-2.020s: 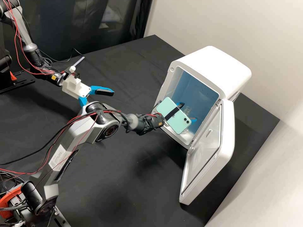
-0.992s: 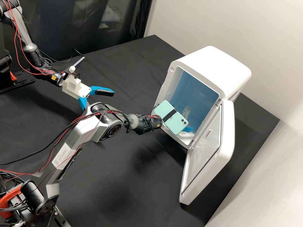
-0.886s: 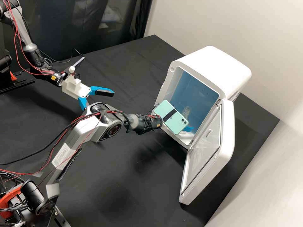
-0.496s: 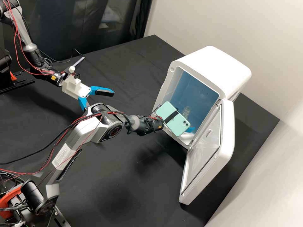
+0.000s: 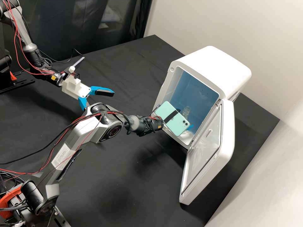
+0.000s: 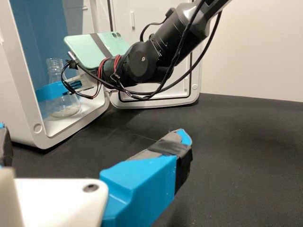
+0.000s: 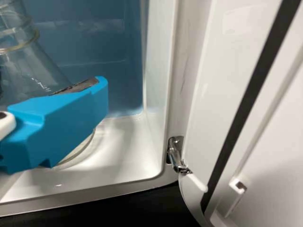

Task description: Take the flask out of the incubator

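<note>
Flask: the clear conical flask (image 6: 55, 66) is standing upright on the white floor inside the incubator (image 5: 214, 67), near the front of its blue chamber.
Incubator door: the door (image 5: 208, 151) is hanging wide open, swung out to the side on its hinge, with the chamber's mouth facing your two arms.
Right gripper: your right gripper (image 6: 53, 90) is sitting inside the chamber, low down and just beside the flask's wide body.
Right grip: you cannot tell whether it is clamping the flask or lying loose beside it.
Left gripper: your left gripper (image 5: 93, 96) is hovering above the bench (image 5: 126, 176), well apart from the incubator, its fingers (image 6: 147, 175) spread wide and grasping nothing.
Phone: a mint-green phone (image 5: 172, 118), strapped by a black band to your right arm's wrist, is sitting at the chamber's mouth and covering much of that gripper in the high view.
Bench: the black surface is carrying the incubator near its far right corner, beside the pale wall.
</note>
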